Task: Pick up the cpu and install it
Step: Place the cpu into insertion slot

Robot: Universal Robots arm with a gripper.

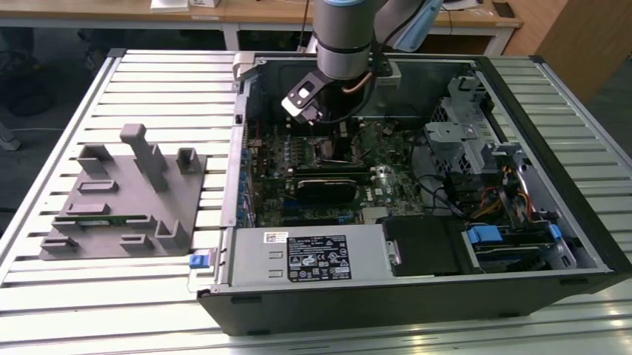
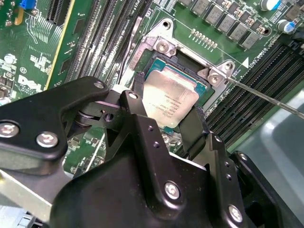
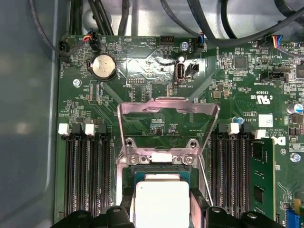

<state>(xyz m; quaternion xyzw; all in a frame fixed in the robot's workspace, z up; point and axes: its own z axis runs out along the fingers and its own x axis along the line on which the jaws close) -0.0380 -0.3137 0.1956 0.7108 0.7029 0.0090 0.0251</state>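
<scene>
Holds the cpu (image 3: pixel 161 204) by two opposite edges in the wide-set hand (image 2: pixel 167 105) — down within the frame of the open socket (image 3: pixel 161 175) on the green motherboard (image 3: pixel 142 61), just beside the hinge of the raised load plate (image 3: pixel 167 121), memory slots (image 3: pixel 88 175) either side — inside the open computer case (image 1: pixel 395 307) on the slatted tabletop (image 1: pixel 148 74).

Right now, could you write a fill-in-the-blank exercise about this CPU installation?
The end effector grips the CPU at its ____.
The metal load plate stands ____.
The computer case lies on a slatted ____.
The fixture beside the case is coloured ____.
Missing words: socket; open; table; grey.
</scene>
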